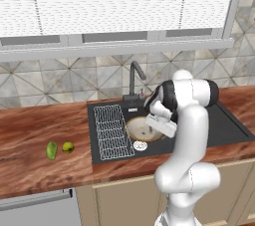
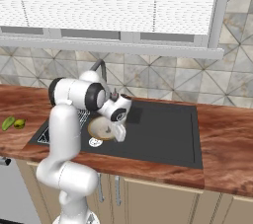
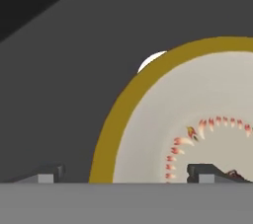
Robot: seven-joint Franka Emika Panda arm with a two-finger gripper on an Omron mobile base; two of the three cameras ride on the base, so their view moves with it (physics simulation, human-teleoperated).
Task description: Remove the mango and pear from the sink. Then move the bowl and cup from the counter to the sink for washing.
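Observation:
The beige bowl [image 1: 138,128] [image 2: 100,128] with its tan rim sits in the basin of the black sink [image 1: 224,125] [image 2: 163,134]. My gripper [image 1: 158,131] [image 2: 118,134] hangs just over its right edge. In the hand view the gripper [image 3: 123,173] is open and astride the bowl's [image 3: 163,119] rim, one fingertip [image 3: 44,173] outside it and the other inside, gripping nothing. A green oval mango [image 1: 52,150] [image 2: 8,123] and a rounder yellow-green pear [image 1: 68,147] [image 2: 20,124] lie on the wooden counter [image 1: 30,135] left of the sink. The cup is out of view.
A white wire rack [image 1: 112,131] covers the sink's left part. The dark faucet [image 1: 133,78] rises behind the basin. A white drain [image 1: 140,145] [image 2: 95,142] lies just in front of the bowl. The flat black drainboard stretches to the right.

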